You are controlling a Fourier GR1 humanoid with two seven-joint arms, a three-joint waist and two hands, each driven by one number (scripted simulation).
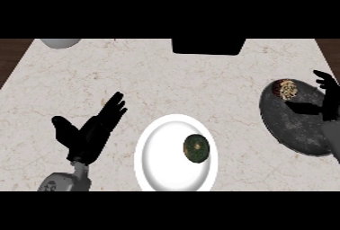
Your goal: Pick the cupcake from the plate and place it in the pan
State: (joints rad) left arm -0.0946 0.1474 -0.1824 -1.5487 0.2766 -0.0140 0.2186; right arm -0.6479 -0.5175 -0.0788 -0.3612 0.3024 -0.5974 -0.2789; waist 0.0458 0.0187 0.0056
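1. Cupcake (288, 89) lying in the far part of the grey pan (292, 130), at the counter's right side; seen from above as a small round thing, pale and speckled brown on top with a dark rim.
2. Right hand (327, 99) just beside the cupcake, over the pan's right edge; fingers straight and spread, thumb reaching out toward the left, nothing held.
3. White plate (156, 152) near the counter's front middle, well apart from the pan; carrying a dark green round item (196, 148) on its right half.
4. Left hand (90, 130) to the left of the plate, open with fingers straight and pointing up to the right, thumb out to the left, holding nothing.
5. Marbled counter (166, 85) pale with faint brown veins; a black box-like object (208, 46) at the far edge and a pale rounded object (60, 42) at the far left corner, both cut off.
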